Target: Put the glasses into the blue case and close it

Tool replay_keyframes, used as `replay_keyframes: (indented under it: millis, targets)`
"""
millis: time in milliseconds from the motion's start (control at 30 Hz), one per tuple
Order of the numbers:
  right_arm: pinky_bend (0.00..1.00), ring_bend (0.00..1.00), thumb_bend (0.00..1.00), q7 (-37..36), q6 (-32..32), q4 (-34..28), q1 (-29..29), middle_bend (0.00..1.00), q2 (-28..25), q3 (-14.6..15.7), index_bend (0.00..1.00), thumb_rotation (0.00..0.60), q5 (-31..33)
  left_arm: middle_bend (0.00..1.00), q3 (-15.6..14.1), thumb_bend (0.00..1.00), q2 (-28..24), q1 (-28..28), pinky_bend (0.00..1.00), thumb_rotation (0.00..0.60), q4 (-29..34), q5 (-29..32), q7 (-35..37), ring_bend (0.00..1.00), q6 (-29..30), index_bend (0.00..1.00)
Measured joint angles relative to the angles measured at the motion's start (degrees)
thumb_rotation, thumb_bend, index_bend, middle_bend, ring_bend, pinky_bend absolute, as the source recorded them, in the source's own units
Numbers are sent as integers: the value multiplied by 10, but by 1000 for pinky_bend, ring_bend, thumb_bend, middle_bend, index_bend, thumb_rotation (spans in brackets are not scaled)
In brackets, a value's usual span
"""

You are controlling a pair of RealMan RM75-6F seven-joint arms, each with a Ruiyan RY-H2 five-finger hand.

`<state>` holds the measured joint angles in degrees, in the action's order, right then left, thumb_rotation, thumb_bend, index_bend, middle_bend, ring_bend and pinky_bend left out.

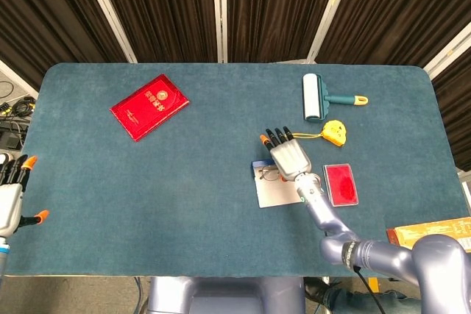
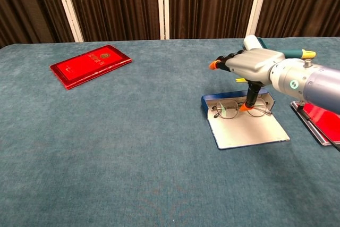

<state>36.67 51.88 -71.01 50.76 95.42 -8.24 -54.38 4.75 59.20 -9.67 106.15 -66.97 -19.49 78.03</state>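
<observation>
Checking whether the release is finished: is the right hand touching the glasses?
Cannot tell. In the chest view the right hand is open, but its thumb tip overlaps the glasses frame with no visible gap.

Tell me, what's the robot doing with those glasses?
The robot is packing the glasses into a blue case. They lie in the open case, at its back edge, and the lid is not shut yet. The right hand hovers just above them, fingers spread, one fingertip pointing down by the frame. The left hand waits at the table's left edge, holding nothing.

glasses (image 1: 269, 174) partly under right hand (image 1: 289, 157)
</observation>
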Motion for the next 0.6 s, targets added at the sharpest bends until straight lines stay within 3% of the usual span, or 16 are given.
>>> replay_keyframes:
  millis: [600]
  targets:
    - [0, 0, 49, -25, -10, 81, 17, 0, 42, -42, 1, 600, 16, 0, 3, 0, 0, -4, 0, 600, -6, 15, 3, 0, -5, 0]
